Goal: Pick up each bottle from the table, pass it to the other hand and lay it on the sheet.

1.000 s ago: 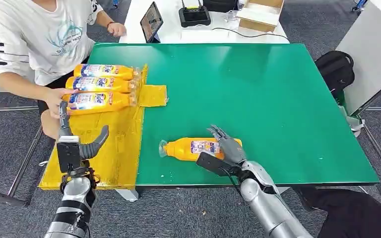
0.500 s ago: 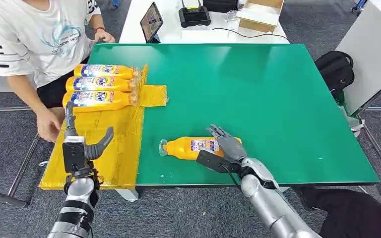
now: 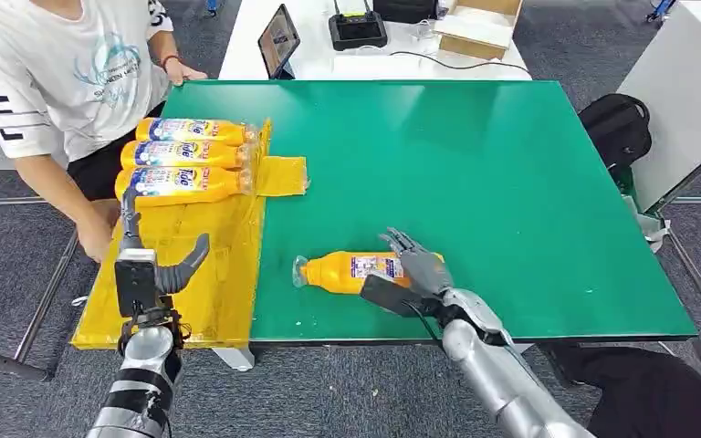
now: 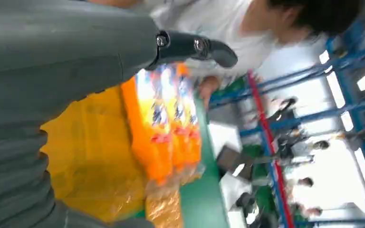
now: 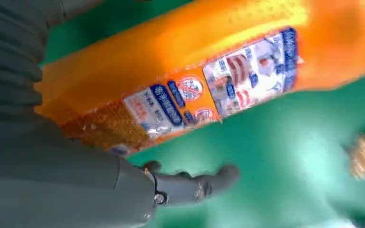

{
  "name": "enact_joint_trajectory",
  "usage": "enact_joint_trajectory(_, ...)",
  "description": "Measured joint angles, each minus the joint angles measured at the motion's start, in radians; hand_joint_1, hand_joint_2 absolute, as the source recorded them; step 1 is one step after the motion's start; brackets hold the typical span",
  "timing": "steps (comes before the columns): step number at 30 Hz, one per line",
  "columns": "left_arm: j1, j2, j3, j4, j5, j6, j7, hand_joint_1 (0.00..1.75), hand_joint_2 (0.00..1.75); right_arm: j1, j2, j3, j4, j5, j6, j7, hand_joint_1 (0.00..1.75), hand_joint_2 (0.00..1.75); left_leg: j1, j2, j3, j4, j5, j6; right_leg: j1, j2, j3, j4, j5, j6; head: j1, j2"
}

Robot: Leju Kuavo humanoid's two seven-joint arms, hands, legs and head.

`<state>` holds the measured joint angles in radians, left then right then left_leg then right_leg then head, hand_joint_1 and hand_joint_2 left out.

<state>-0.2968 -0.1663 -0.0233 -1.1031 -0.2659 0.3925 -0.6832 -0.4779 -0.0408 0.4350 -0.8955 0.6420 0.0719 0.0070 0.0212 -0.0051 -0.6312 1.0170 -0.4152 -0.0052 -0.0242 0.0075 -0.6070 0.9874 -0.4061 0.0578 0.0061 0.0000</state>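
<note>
Head view: right hand (image 3: 417, 274) is lying over the base end of the orange bottle (image 3: 351, 272) on the green tabletop (image 3: 475, 164), fingers draped across it; left hand (image 3: 146, 265) is hovering, fingers spread and holding nothing, over the yellow sheet (image 3: 210, 265), where three bottles (image 3: 183, 157) are lying at its far end. Right wrist view: thumb (image 5: 195, 185) is lying beside the bottle (image 5: 180, 80), over green.

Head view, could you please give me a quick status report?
Left hand open, raised over the yellow sheet. Right hand on the lone bottle lying on the green table; grip unclear. Three bottles on sheet. Person's hand beside sheet.
</note>
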Motion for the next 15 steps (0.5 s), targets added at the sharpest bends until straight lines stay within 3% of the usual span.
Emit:
enact_joint_trajectory(2,-0.023,-0.011,-0.003,0.042,0.005,-0.012,-0.007,0.0,1.75,-0.084,-0.002,0.033,0.103,-0.007,0.049,0.008,0.0,1.75,0.0,0.001,0.001,0.0,0.001,0.0,0.0,0.002,0.001,-0.001,0.0,0.0,0.001,0.0)
enact_joint_trajectory(7,-0.044,-0.021,-0.005,0.099,0.011,-0.015,-0.013,0.0,1.75,-0.163,-0.003,0.071,0.227,-0.008,0.051,0.006,0.0,1.75,0.0,-0.002,0.002,0.0,0.002,0.002,0.0,0.0,0.004,-0.001,0.001,0.001,0.001,0.0)
enact_joint_trajectory(15,-0.052,-0.023,-0.003,0.111,0.032,-0.008,-0.017,0.0,1.75,-0.209,0.0,0.113,0.307,-0.008,0.049,0.005,0.0,1.75,0.0,-0.003,0.002,0.0,0.002,0.002,0.0,-0.001,0.005,-0.001,0.001,0.001,0.002,0.0)
